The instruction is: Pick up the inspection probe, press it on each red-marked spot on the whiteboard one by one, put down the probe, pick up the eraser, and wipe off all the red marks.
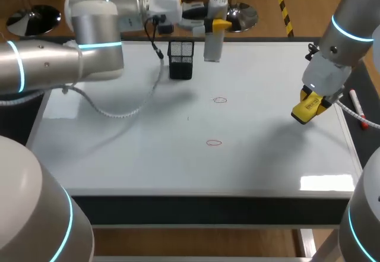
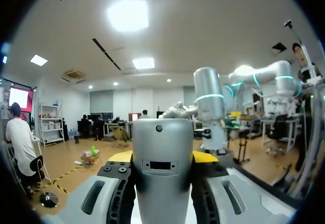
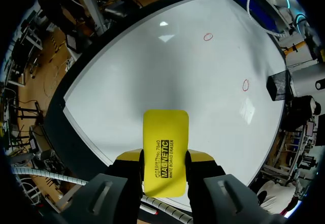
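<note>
red marks (image 1: 220,100) two, eraser (image 3: 165,150) one, probe (image 2: 162,173) one

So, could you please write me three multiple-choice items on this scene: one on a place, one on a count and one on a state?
1. Where is the eraser?
A) lying on the whiteboard
B) in the right hand
C) off the table

2. How many red marks are on the whiteboard?
A) two
B) four
C) none

3. What is the state of the left hand?
A) open and empty
B) shut on the probe
C) shut on the eraser

Answers:
1 B, the right hand's fingers clamp the eraser from both sides.
2 A, only two red rings show on the board.
3 B, the grey probe sits gripped between the left hand's fingers.
</note>
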`<action>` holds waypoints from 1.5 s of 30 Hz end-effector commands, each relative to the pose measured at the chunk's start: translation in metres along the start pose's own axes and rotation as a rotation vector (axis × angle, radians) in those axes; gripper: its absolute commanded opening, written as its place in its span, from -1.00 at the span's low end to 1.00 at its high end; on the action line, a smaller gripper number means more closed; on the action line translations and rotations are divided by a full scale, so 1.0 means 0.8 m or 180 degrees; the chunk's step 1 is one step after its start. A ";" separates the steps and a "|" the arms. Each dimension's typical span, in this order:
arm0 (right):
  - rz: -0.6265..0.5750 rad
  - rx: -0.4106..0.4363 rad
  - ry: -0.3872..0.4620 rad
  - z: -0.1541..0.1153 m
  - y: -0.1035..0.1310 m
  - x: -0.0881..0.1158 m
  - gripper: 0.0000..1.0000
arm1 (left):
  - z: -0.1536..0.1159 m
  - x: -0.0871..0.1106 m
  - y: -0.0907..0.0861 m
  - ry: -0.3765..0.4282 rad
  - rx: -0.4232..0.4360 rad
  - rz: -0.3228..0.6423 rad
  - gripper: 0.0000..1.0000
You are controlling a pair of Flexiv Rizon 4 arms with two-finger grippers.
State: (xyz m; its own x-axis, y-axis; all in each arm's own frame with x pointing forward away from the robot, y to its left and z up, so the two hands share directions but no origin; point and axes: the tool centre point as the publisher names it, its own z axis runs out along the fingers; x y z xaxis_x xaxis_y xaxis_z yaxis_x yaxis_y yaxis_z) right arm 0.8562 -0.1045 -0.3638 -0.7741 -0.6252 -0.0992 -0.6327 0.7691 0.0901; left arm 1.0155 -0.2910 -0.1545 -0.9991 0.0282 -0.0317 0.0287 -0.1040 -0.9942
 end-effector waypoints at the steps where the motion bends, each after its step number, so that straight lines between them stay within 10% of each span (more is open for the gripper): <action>1: -0.0006 0.0007 0.0010 -0.001 -0.001 0.000 -1.00 | 0.013 -0.034 -0.002 0.0120 -0.0032 -0.0022 -1.00; 21: -0.0006 0.0007 0.0010 -0.001 -0.001 0.000 -1.00 | 0.039 -0.103 -0.006 0.0082 -0.0006 -0.0112 -1.00; 45: -0.0006 0.0007 0.0010 -0.001 -0.001 0.000 -1.00 | 0.038 -0.106 -0.007 0.0125 0.0031 -0.0137 -1.00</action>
State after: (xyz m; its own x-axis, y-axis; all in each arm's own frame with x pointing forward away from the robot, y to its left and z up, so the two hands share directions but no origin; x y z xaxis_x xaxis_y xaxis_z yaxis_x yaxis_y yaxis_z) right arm 0.8562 -0.1045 -0.3638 -0.7742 -0.6252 -0.0992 -0.6327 0.7692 0.0902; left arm 1.0980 -0.3226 -0.1446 -0.9976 0.0690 0.0055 -0.0134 -0.1143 -0.9934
